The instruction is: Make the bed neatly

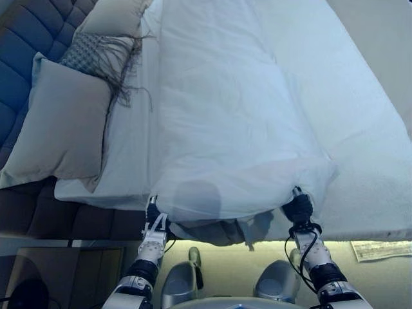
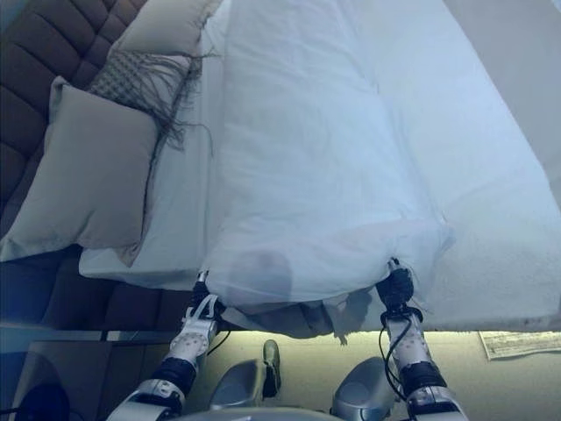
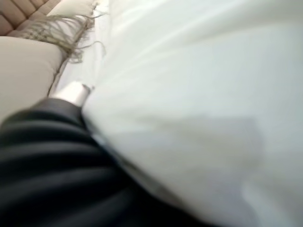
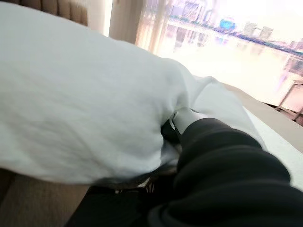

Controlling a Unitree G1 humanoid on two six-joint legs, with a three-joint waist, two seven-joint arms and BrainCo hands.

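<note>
- Left hand (image 1: 153, 217) at the near edge of the white duvet (image 1: 225, 129); fingers closed on the cloth, clasping it.
- Right hand (image 1: 299, 207) at the duvet's other near corner, dark cover showing, fingers buried in the fabric, gripping it too.
- Duvet lies crosswise over the middle of the bed (image 1: 360, 161), its near edge bunched and lifted between both hands, overhanging the bed's side.
- Grey pillow (image 1: 61, 125) on the robot's left by the quilted headboard (image 1: 19, 51); fringed cushion (image 1: 96, 55) just beyond it, another pillow (image 1: 112, 16) farther on.
- Paper sheet (image 1: 381, 250) on the floor at right.
</note>
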